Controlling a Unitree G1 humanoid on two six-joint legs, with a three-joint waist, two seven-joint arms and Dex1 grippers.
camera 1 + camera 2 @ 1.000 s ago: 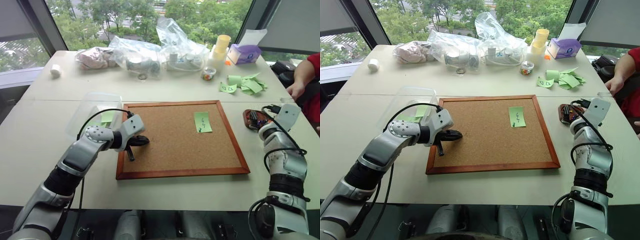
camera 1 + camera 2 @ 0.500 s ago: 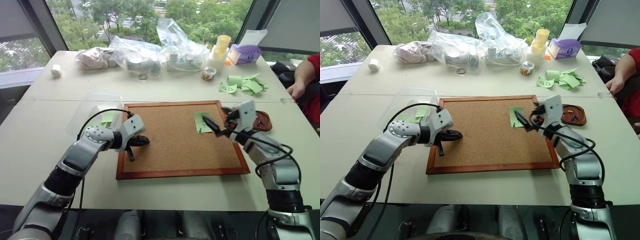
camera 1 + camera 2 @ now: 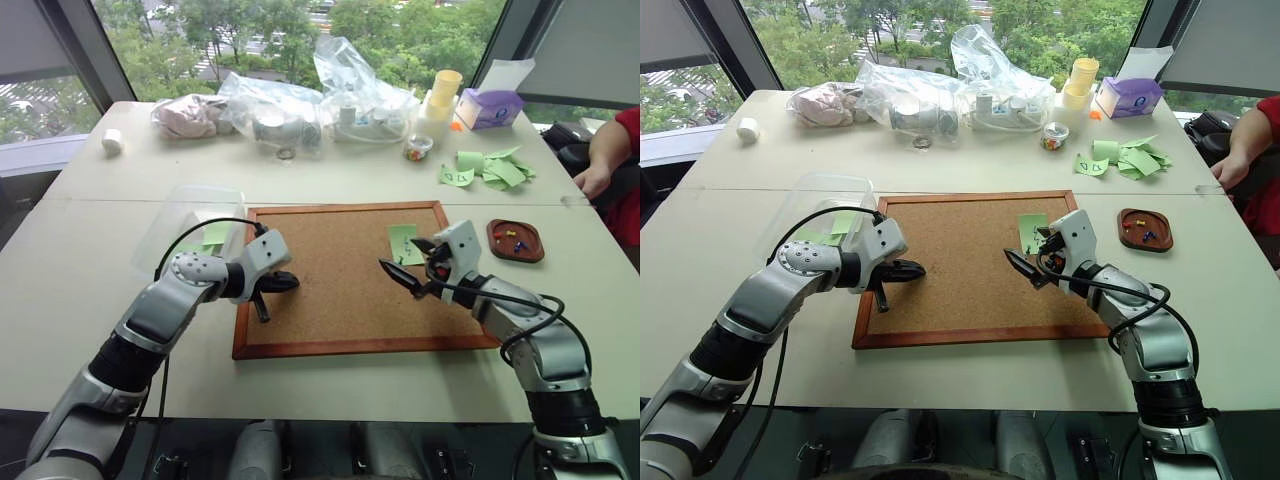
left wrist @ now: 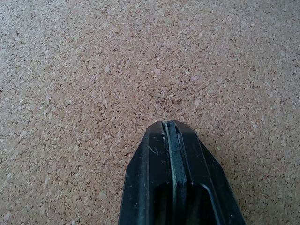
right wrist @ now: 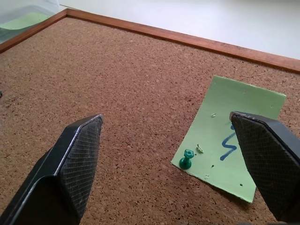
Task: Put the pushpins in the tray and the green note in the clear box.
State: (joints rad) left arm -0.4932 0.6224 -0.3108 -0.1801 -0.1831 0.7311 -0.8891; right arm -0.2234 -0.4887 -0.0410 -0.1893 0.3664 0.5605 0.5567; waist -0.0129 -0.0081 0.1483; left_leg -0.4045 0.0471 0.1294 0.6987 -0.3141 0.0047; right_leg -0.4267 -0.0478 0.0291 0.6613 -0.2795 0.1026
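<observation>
Right gripper [image 5: 187, 154], jaws wide and empty, hangs over the green note [image 5: 232, 138], framing its green pin [image 5: 186, 160] for a pull. Left gripper [image 4: 169, 129], shut and empty, rests above the cork board [image 3: 330, 262].

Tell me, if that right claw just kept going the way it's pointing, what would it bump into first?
Probably the cork board. The open right gripper slants down over bare cork, with the green note and its green pushpin between its fingers. Depth is hard to judge.

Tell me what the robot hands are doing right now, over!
Left hand shut, empty, on cork board. Right hand open by green note. Green pin holding note down. Tray has pins.
</observation>
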